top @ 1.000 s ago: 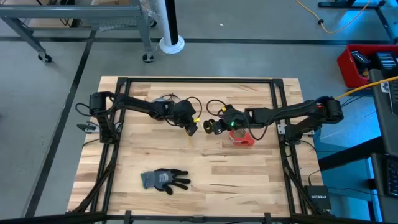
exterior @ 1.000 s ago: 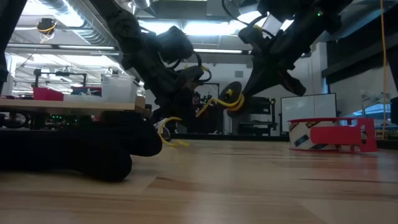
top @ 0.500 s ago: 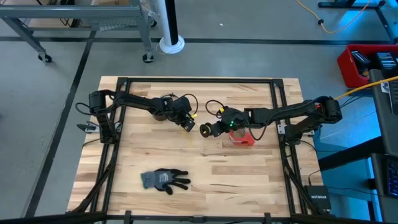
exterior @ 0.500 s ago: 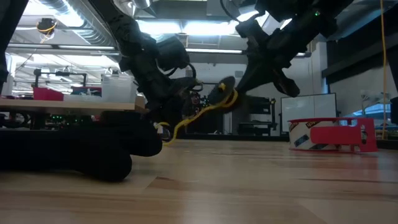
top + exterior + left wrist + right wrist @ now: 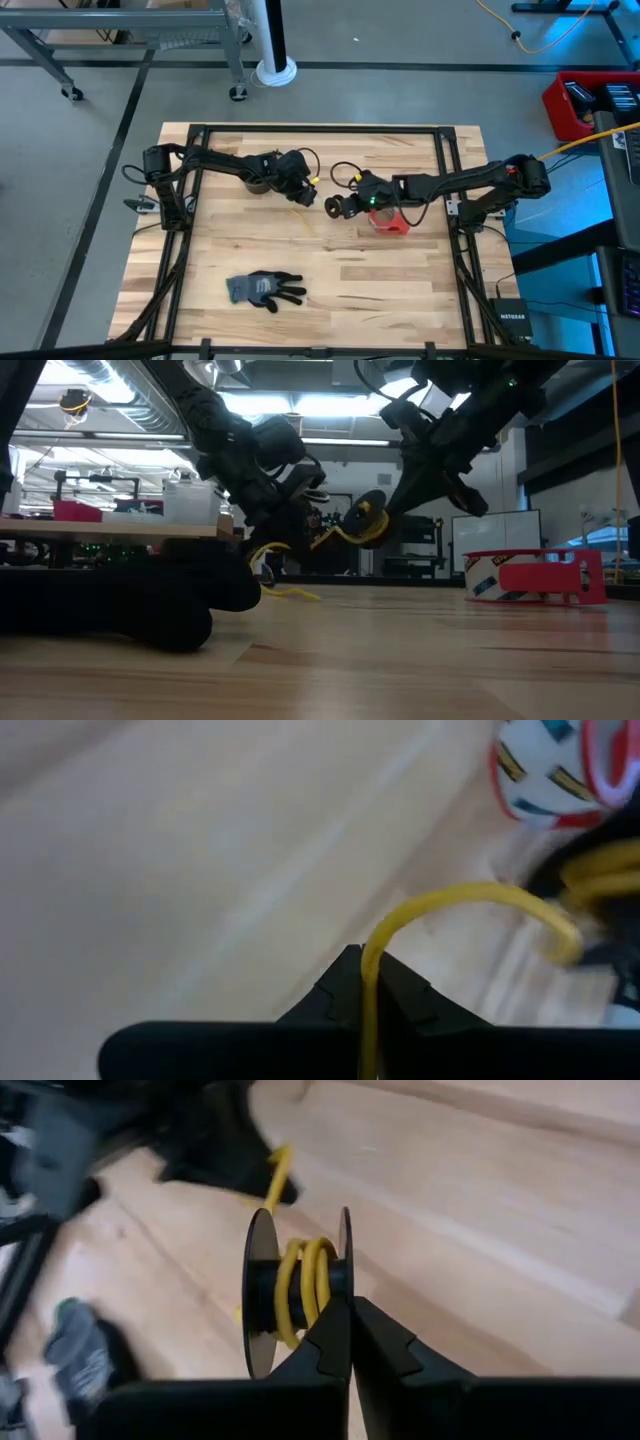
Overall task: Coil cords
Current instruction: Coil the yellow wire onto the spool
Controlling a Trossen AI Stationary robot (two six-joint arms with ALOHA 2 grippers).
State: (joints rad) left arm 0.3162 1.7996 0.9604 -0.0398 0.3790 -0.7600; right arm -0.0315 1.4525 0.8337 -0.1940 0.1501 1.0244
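A thin yellow cord [image 5: 312, 186] runs in the air between the two grippers above the middle of a pale, planked wooden table [image 5: 400, 290], its grain running lengthwise. The left gripper [image 5: 303, 194] has its dark, wedge-shaped fingers pinched together on the cord, which comes up between the tips and bends over in a smooth, rubbery arc [image 5: 455, 900] toward the other arm. The right gripper [image 5: 333, 207] is clamped on a small black spool [image 5: 295, 1292] with two flat round flanges and a narrow core; several glossy yellow turns of the cord sit wound side by side around that core. In the low view the spool hangs clear of the table with the yellow loops [image 5: 366, 520] showing at its rim, and a loose yellow end [image 5: 285, 588] trails down to the wood below the left gripper. A thin black cord [image 5: 345, 170] loops in the air at the wrist of each gripper. Just beside the right gripper rests a red tape roll [image 5: 390, 222] with a blocky plastic dispenser body and a white printed band. Well apart, toward the near edge, lies a limp grey and black glove [image 5: 264, 289] with its fingers spread.
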